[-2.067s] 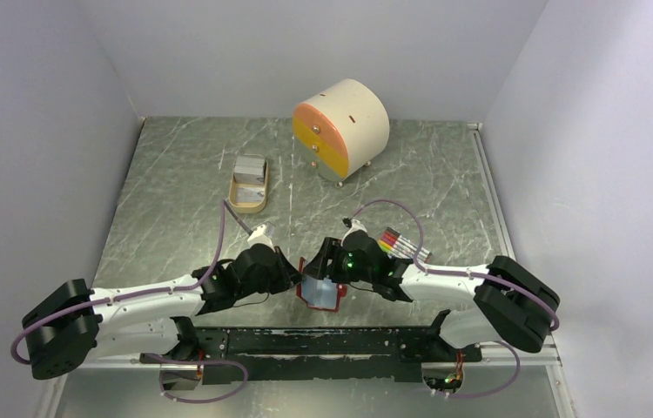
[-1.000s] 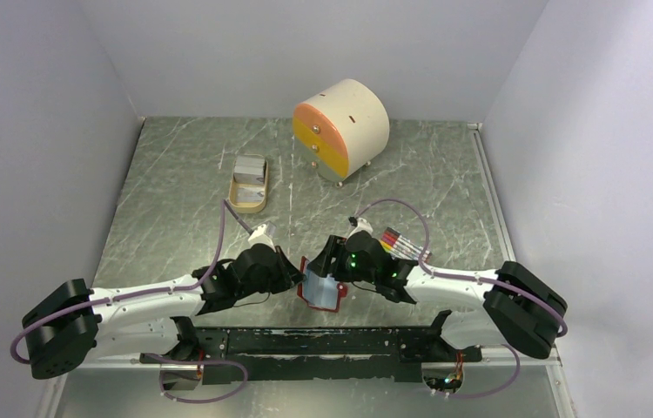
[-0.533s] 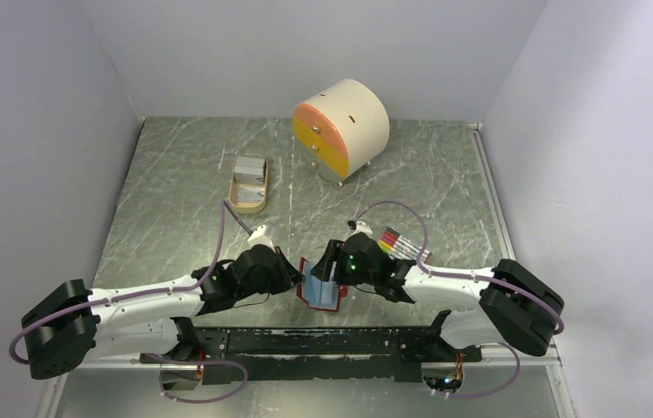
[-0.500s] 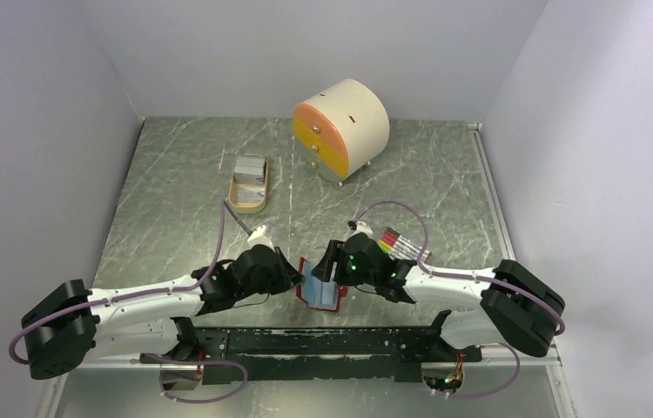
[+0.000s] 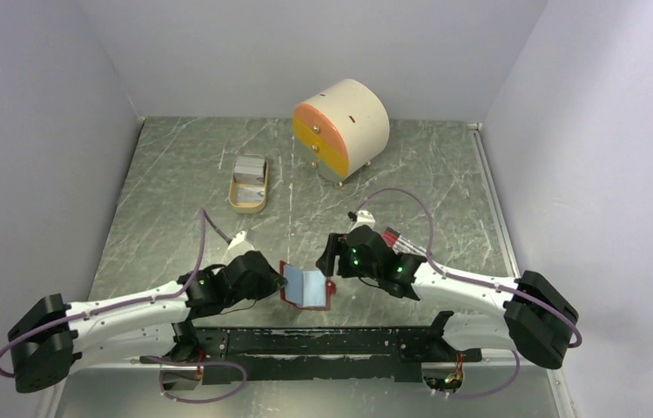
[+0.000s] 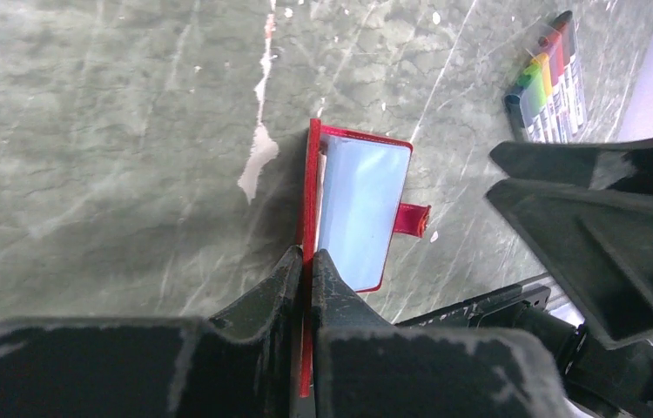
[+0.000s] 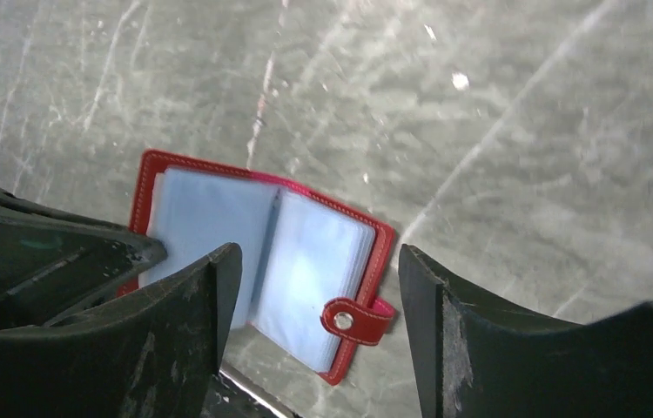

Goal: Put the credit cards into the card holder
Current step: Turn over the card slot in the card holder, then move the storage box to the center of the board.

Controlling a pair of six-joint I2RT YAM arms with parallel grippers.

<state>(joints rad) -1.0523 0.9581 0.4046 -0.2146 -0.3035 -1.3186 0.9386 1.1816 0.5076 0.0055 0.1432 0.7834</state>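
Marbled grey surface [image 5: 175, 174]. Card holder [image 6: 362, 209] open, pockets up, between both end effectors: left end effector [image 6: 306, 261] pinched shut on its cover edge, right end effector [image 7: 319, 255] spread wide just above. Probably light, floppy, slick inside; grip the stitched cover rim. Long axis left-to-right, snap tab toward right end effector. Credit cards [image 5: 250, 167] well beyond, in tan tray [image 5: 245, 205].

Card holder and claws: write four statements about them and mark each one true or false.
1. The left claw is shut on the red cover of the card holder. True.
2. The credit cards sit in the tan tray. True.
3. The card holder lies closed with its snap fastened. False: it lies open, with its pale blue pockets showing.
4. The right claw grips a card. False: it is open and empty above the card holder.
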